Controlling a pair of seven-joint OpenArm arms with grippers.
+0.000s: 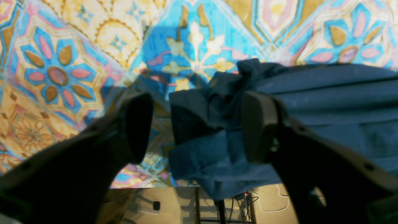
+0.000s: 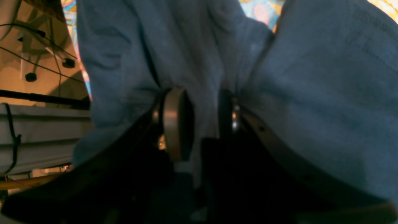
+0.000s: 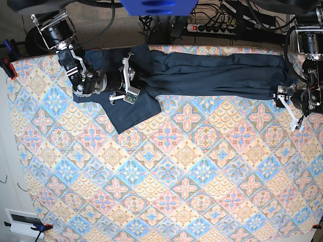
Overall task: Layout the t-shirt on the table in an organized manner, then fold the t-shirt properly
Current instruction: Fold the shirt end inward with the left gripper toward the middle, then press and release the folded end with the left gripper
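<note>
With the left gripper (image 1: 196,127) spread apart and off the t-shirt (image 3: 217,75), the right gripper (image 2: 202,124), clamped on cloth, could drag it off the table (image 3: 166,166).

Robotics lab: power strip (image 3: 214,27), cables, clamped table (image 3: 166,166).

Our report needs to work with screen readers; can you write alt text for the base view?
A dark t-shirt lies stretched in a band along the far edge of a floral-tiled table. The right pincer grips its bunched end; the left pincer, open, sits at the other end.
</note>
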